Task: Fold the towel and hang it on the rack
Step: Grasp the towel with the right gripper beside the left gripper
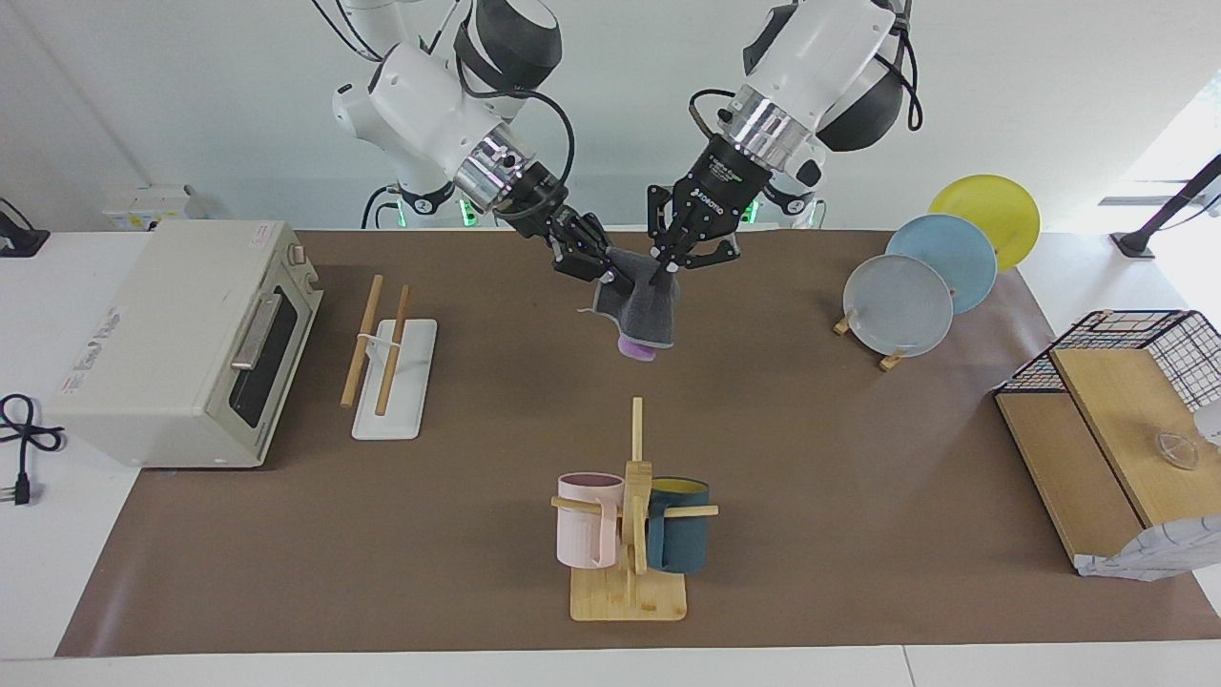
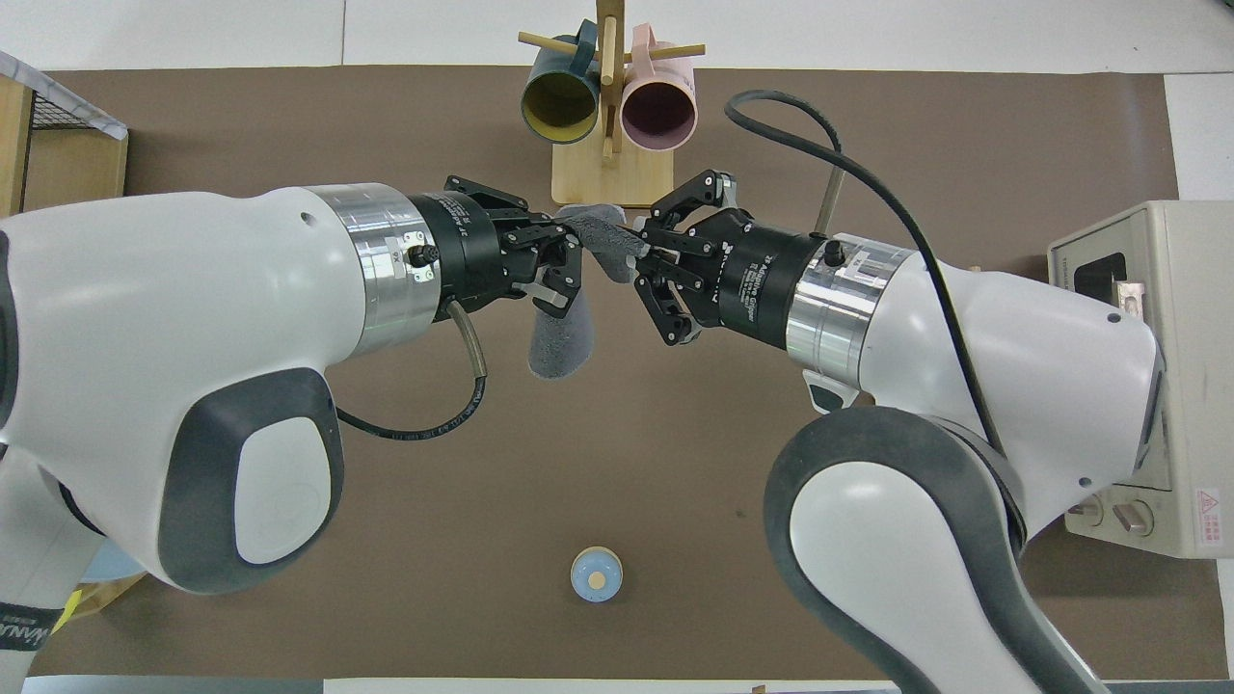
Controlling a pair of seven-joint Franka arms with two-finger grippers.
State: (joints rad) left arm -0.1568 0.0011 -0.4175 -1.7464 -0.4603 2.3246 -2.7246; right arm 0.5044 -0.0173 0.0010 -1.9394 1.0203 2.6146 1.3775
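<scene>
The towel (image 1: pixel 645 310) hangs bunched in the air over the middle of the table, dark grey face out. My left gripper (image 1: pixel 665 270) is shut on its upper edge. My right gripper (image 1: pixel 613 274) is shut on the same upper edge, close beside the left one. In the overhead view the towel (image 2: pixel 564 339) hangs between the left gripper (image 2: pixel 562 262) and the right gripper (image 2: pixel 639 260). The rack (image 1: pixel 386 351), two wooden rods on a white base, stands toward the right arm's end of the table, beside the oven. In the overhead view my right arm hides most of it.
A toaster oven (image 1: pixel 181 343) stands at the right arm's end. A mug stand (image 1: pixel 631 520) with a pink and a blue mug is farther from the robots than the towel. A plate stand (image 1: pixel 914 291) and a wooden box with a wire basket (image 1: pixel 1111 420) are toward the left arm's end. A small blue round object (image 2: pixel 597 574) lies near the robots.
</scene>
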